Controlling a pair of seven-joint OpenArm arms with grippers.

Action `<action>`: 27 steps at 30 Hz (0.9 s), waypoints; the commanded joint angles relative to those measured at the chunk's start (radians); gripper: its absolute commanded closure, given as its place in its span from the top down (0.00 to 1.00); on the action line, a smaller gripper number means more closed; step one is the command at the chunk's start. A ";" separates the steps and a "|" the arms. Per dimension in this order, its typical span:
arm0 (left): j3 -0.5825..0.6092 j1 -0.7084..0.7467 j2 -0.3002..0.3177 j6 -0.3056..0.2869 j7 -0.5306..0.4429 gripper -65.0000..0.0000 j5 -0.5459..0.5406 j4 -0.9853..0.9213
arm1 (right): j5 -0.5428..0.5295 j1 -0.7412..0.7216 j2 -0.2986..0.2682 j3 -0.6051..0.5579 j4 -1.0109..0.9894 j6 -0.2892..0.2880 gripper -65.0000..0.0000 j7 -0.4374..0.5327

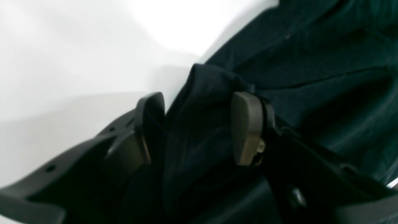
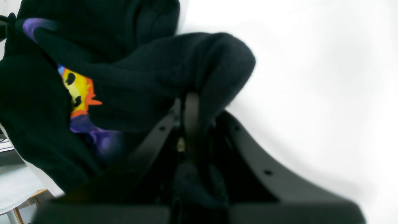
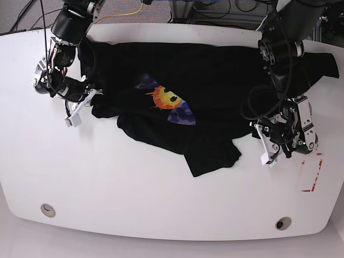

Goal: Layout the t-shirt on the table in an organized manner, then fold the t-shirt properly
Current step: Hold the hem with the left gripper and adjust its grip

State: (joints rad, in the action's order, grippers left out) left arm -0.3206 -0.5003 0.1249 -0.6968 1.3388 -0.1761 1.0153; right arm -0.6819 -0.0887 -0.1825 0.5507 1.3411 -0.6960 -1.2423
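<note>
Right gripper [image 2: 189, 105] is pinched tight on a fold of the t-shirt [image 3: 215, 80], which lies bunched across the far half of the table [image 3: 134, 188]. Left gripper [image 1: 199, 124] has its jaws apart around another fold. I'd close it before pulling the cloth flat, slowly.

Robotics lab, white table [image 3: 134, 183], red tape marks [image 3: 314, 174], cables [image 3: 215, 11] behind
</note>
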 commanded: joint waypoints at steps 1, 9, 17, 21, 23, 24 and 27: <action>0.001 -0.027 0.005 -0.001 -0.006 0.48 -0.010 0.018 | -0.025 -0.019 -0.015 0.004 0.021 -0.002 0.00 0.011; 0.045 -0.014 0.005 -0.001 -0.006 0.39 -0.010 0.020 | -0.025 -0.019 -0.015 0.004 0.021 -0.002 0.00 0.011; 0.057 -0.014 0.005 -0.001 -0.006 0.30 -0.010 0.020 | -0.025 -0.019 -0.015 0.004 0.021 -0.002 0.00 0.011; 0.057 -0.014 0.005 -0.001 -0.006 0.29 -0.010 0.020 | -0.025 -0.019 -0.015 0.004 0.021 -0.002 0.00 0.011; 0.057 -0.014 0.005 -0.001 -0.006 0.29 -0.010 0.020 | -0.025 -0.019 -0.015 0.004 0.021 -0.002 0.00 0.011; 0.057 -0.014 0.005 -0.001 -0.006 0.29 -0.010 0.020 | -0.025 -0.019 -0.015 0.004 0.021 -0.002 0.00 0.011; 0.057 -0.014 0.006 -0.001 -0.006 0.23 -0.010 0.020 | -0.025 -0.019 -0.015 0.004 0.021 -0.002 0.00 0.011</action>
State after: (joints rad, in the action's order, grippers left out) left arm -0.2634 -0.4873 0.1226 -0.6968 1.3354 -0.1802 1.0180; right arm -0.6846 -0.0883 -0.1829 0.5507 1.3411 -0.6960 -1.2423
